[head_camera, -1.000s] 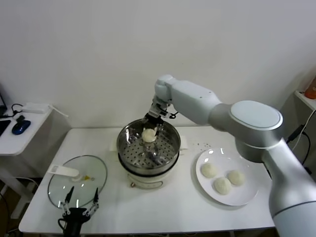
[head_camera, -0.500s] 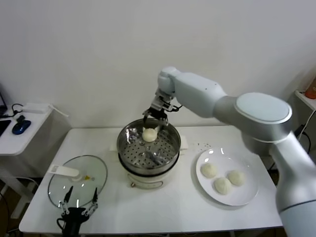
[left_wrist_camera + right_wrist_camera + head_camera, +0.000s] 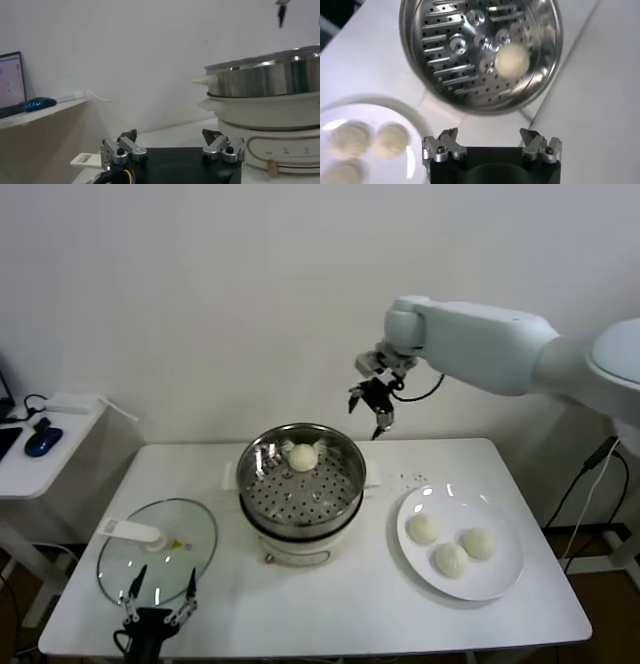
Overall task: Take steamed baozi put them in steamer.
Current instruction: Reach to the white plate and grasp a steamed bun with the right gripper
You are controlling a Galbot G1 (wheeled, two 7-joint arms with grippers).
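Note:
The shiny steel steamer (image 3: pixel 300 484) stands on its cream pot base at the table's middle. One baozi (image 3: pixel 302 456) lies in it at the far side; it also shows in the right wrist view (image 3: pixel 511 61). Three baozi (image 3: pixel 450 544) lie on the white plate (image 3: pixel 505 579) at the right. My right gripper (image 3: pixel 371 406) is open and empty, raised behind and right of the steamer. My left gripper (image 3: pixel 158 596) is open and empty at the table's front left edge, by the lid.
A round glass lid (image 3: pixel 157 550) with a white handle lies flat at the front left. A side table (image 3: pixel 45 439) with a blue mouse stands at the far left. A white wall runs behind the table.
My right gripper has let go of the baozi in the steamer, risen and swung right, away from the basket. The left arm has not moved.

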